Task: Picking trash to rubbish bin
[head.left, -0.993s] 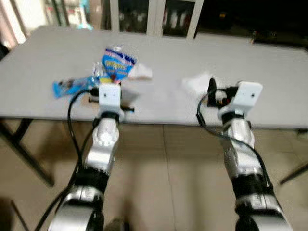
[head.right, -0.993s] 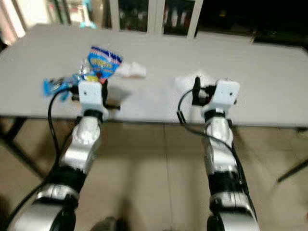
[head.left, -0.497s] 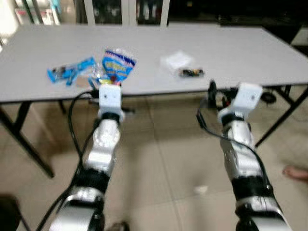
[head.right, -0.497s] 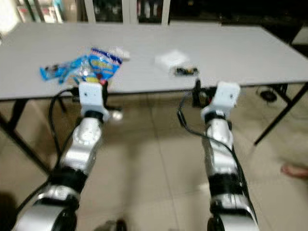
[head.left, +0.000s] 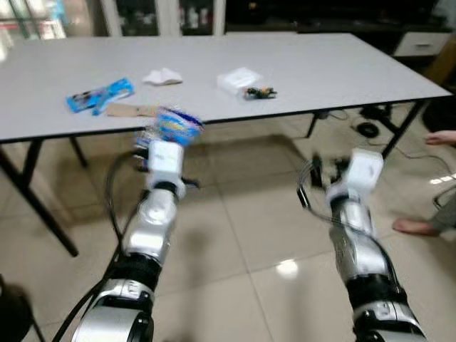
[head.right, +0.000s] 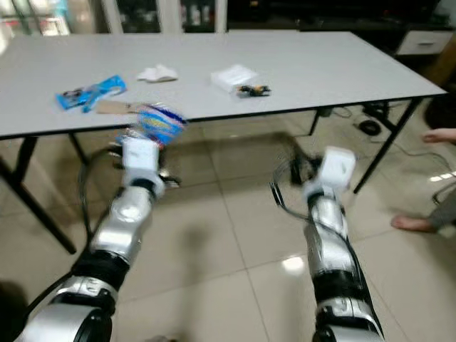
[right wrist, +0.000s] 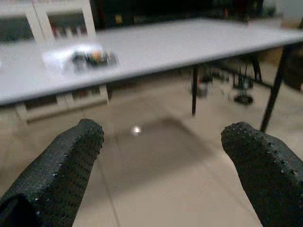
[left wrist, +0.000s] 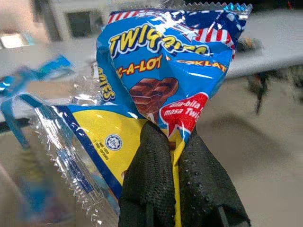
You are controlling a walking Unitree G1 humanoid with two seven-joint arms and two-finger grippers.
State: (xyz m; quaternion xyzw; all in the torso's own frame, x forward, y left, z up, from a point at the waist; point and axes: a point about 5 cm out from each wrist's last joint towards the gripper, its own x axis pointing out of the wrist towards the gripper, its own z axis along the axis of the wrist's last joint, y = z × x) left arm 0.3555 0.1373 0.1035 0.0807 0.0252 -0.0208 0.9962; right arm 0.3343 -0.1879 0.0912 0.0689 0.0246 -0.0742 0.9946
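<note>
L fingers (left wrist: 173, 156) pinch blue snack bag (left wrist: 161, 80) reading "COKLAT", "masa".

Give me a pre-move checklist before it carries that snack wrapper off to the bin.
1. Left gripper shut on the snack wrapper: ok.
2. Wrapper lifted off the table: ok.
3. Right gripper open and free: ok.
4. Rubbish bin located: cannot tell.
5. Path safe: not ok, a person's foot rests on the floor to the right.
6. Table finished: not ok, blue wrapper and tissue remain.
</note>
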